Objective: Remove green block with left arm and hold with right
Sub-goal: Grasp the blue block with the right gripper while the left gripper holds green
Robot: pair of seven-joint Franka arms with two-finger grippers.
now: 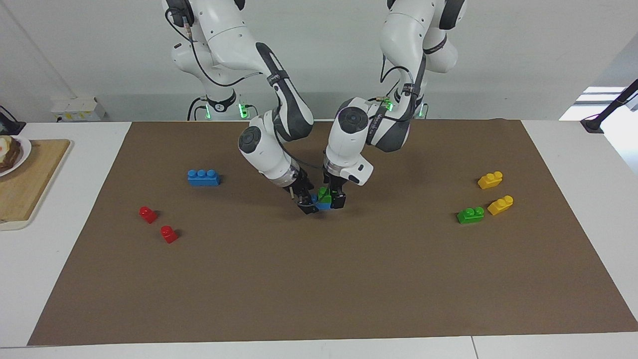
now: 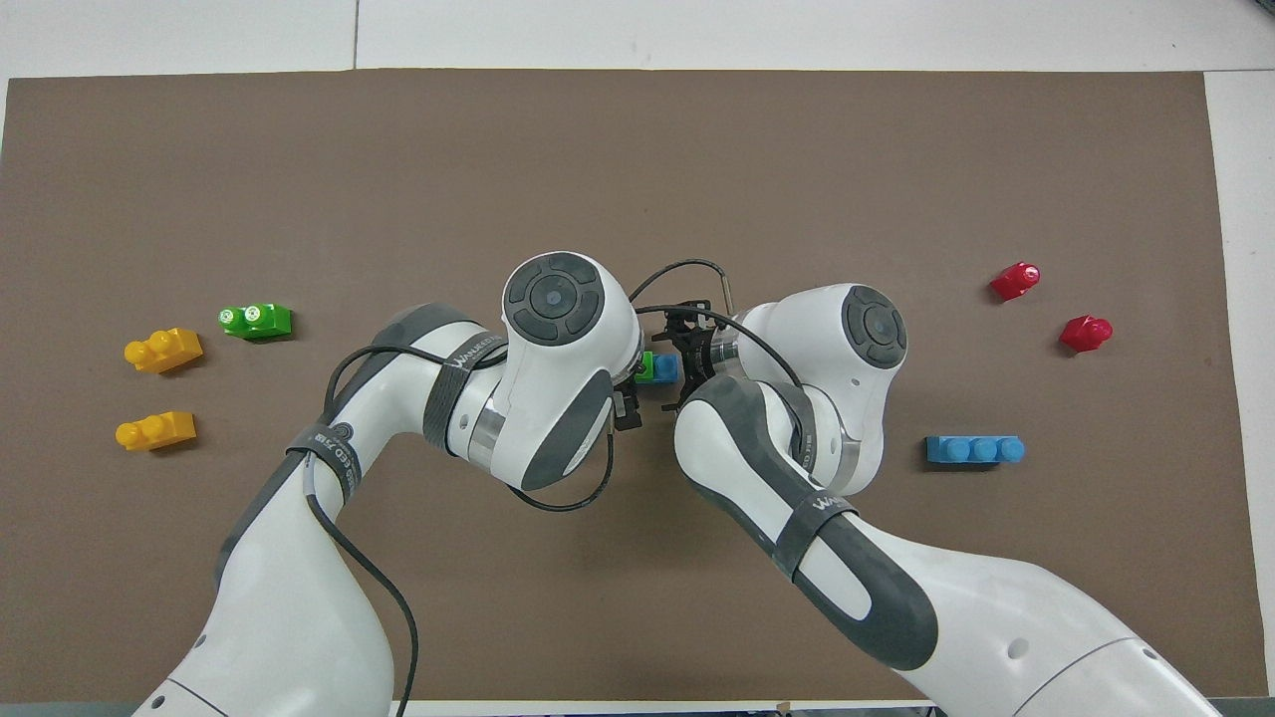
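The green block (image 1: 324, 192) sits stacked on a small blue block (image 1: 323, 204) at the middle of the brown mat (image 1: 319, 279). My left gripper (image 1: 333, 195) comes down from above with its fingers open above the green block. My right gripper (image 1: 307, 201) comes in at a slant from the right arm's end and is still open at the blue block. In the overhead view the green block (image 2: 645, 365) and the blue block (image 2: 665, 367) show in the gap between the two wrists. My right gripper (image 2: 687, 364) is beside them there, and my left gripper is mostly hidden under its wrist.
A longer green brick (image 1: 470, 215) and two yellow bricks (image 1: 490, 180) (image 1: 500, 205) lie toward the left arm's end. A blue three-stud brick (image 1: 203, 177) and two red bricks (image 1: 147, 214) (image 1: 169, 234) lie toward the right arm's end. A wooden board (image 1: 20, 189) lies off the mat.
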